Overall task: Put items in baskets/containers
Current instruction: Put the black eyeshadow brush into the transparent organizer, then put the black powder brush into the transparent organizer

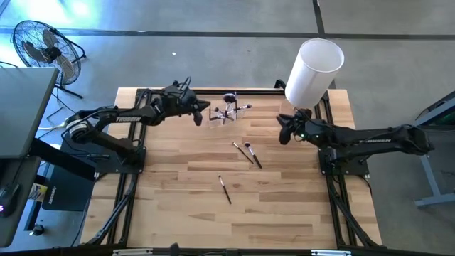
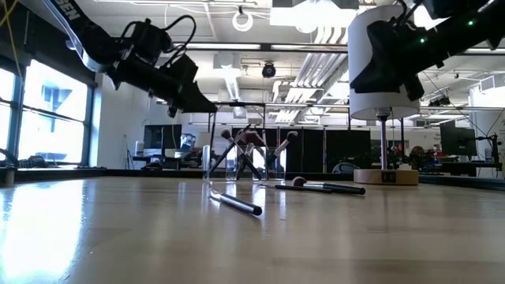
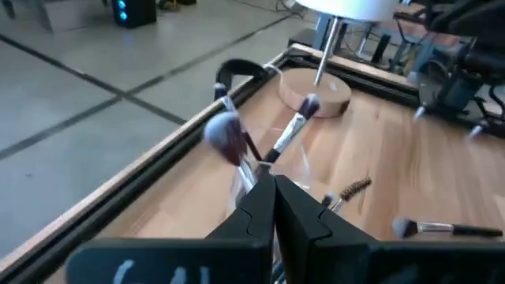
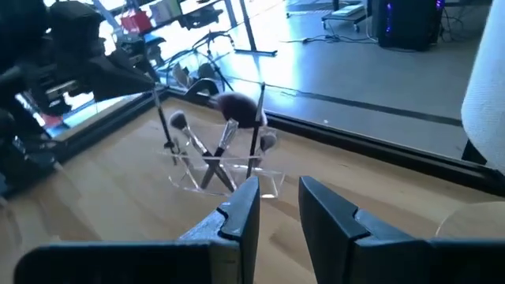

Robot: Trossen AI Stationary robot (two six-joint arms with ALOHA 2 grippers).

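Observation:
The clear holder (image 1: 227, 114) stands near the table's far edge with several makeup brushes leaning in it, heads up (image 4: 237, 106). My left gripper (image 1: 205, 110) hovers just left of the holder, shut on a thin brush (image 4: 162, 110). My right gripper (image 1: 284, 131) is open. It floats to the holder's right, beside the white cylinder, and faces the holder (image 4: 225, 170). Three loose brushes lie flat on the wood: two side by side (image 1: 247, 153) and one nearer (image 1: 225, 189). My left gripper pinches a slim dark brush handle (image 3: 251, 170) between its two fingertips (image 3: 274, 189). It comes slanting down from the table's left. The brush reaches beyond the fingers into the holder among the other brushes. Which part rests in the holder is unclear.
A tall white cylinder (image 1: 313, 71) on a round wooden base (image 2: 387, 175) stands at the far right corner, close behind my right gripper. Black rails frame the table's edge (image 3: 197, 134). Bare wood fills the near half. A fan (image 1: 43, 50) stands on the floor off the table.

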